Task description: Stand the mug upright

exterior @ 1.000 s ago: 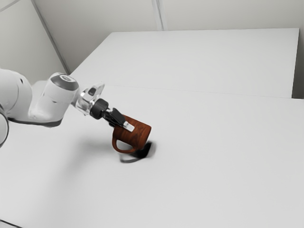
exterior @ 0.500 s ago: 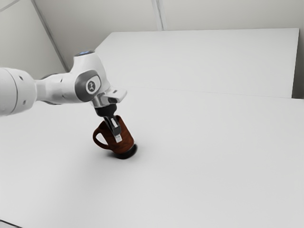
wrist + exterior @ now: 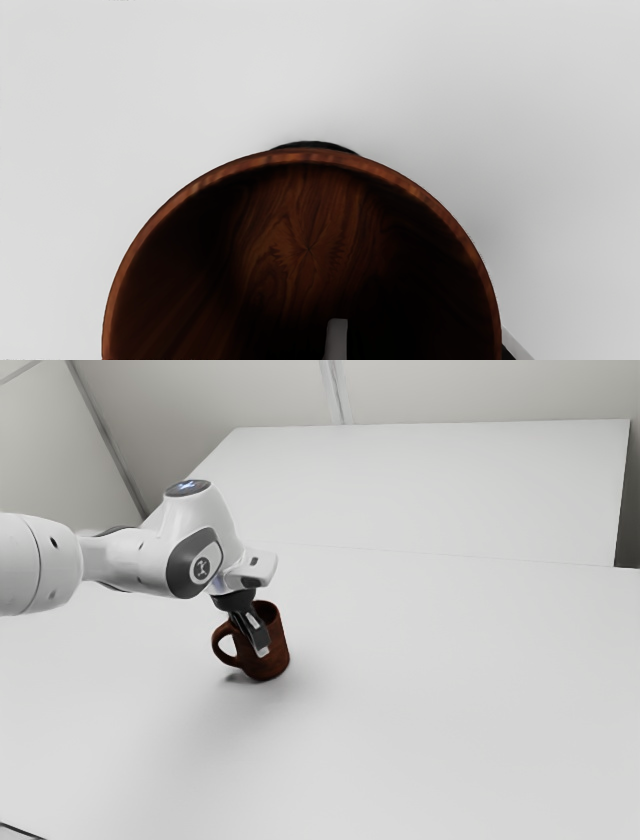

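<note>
Your gripper (image 3: 421, 327) stands spread astride the wall of the mug (image 3: 272, 644), one finger (image 3: 337, 342) down inside the cup and the other finger (image 3: 515, 346) just outside, neither seeming to pinch it. Under your control is a rigid, dark-brown mug with a wood-grain look, probably of modest weight; its smooth, curved side could pivot or slide under a light pinch. Should it need another nudge, your best hold is the wall below the rim (image 3: 310, 157), well clear of the handle (image 3: 216, 641), which points to the exterior view's left. The mug appears upright on its base, so the task looks all but done; a sideways pull with one finger inside could tip it. Above, your hand (image 3: 247, 570) slants down into the cup, tips toward the exterior view's right. Behind it, your arm (image 3: 130, 560) reaches in from the exterior view's left, low over the pale table (image 3: 420, 710).
</note>
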